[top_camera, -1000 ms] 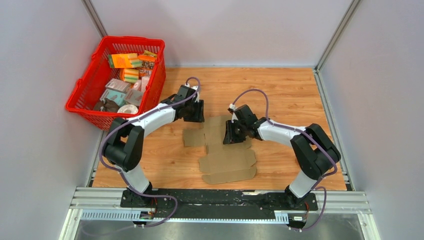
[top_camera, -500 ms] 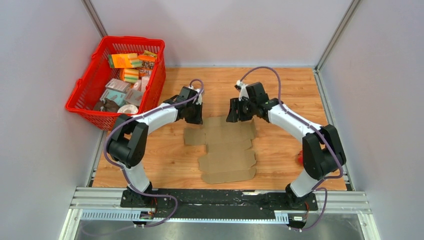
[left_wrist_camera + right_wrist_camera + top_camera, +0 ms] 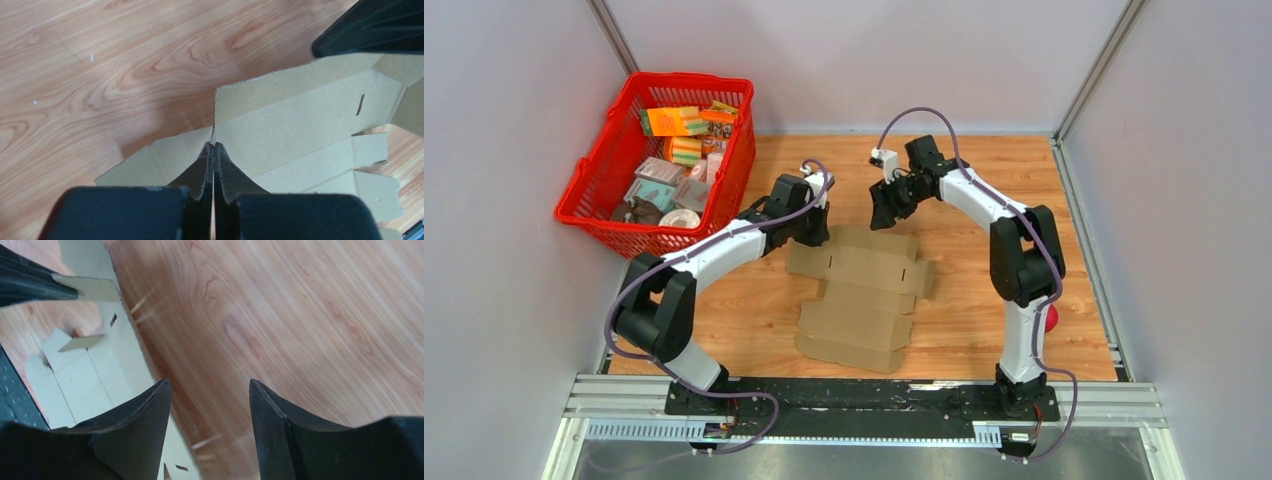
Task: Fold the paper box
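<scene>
"Paper box [image 3: 864, 295]: where is it sitting?"
"It is lying unfolded on the wooden table [image 3: 1004, 180], between my arms. My left gripper [image 3: 213, 147] is pinching its far edge, jaws closed on it; my right gripper [image 3: 210, 385] is hovering wide open, empty, just past that edge."
"Handling?"
"I am expecting light, bendy card, and I am favouring grips beside the creases."

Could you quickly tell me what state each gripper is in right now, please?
Left gripper: closed, fingers pinching an edge of the flat cardboard box.
Right gripper: open, holding nothing.
</scene>
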### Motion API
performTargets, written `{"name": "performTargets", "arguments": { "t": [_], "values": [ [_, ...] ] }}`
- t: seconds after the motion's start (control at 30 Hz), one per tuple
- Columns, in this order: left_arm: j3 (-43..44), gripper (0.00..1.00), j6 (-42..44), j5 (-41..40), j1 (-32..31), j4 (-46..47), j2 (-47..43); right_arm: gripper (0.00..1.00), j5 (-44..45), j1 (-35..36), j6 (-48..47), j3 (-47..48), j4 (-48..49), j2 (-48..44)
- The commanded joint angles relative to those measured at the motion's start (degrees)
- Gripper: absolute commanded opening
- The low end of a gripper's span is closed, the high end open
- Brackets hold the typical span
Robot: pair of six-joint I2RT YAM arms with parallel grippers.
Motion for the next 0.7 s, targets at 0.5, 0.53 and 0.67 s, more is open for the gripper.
{"name": "performTargets", "arguments": {
  "t": [0.5,0.53,0.67],
  "values": [
    [-4.57,0.00,0.85,1.01,-0.19,7.89,-4.71,0.59,3.20,1.82,3.47,8.87,-9.92,1.27],
    [-4.48,0.00,0.93,1.10,-0.19,7.81,-4.71,0.60,1.10,1.47,3.83,8.80,-10.19,0.67],
    [-4.75,0.00,0.93,1.19,-0.19,7.72,-5.06,0.60,-1.72,1.29,2.79,6.07,-9.48,-1.27]
  ]
}}
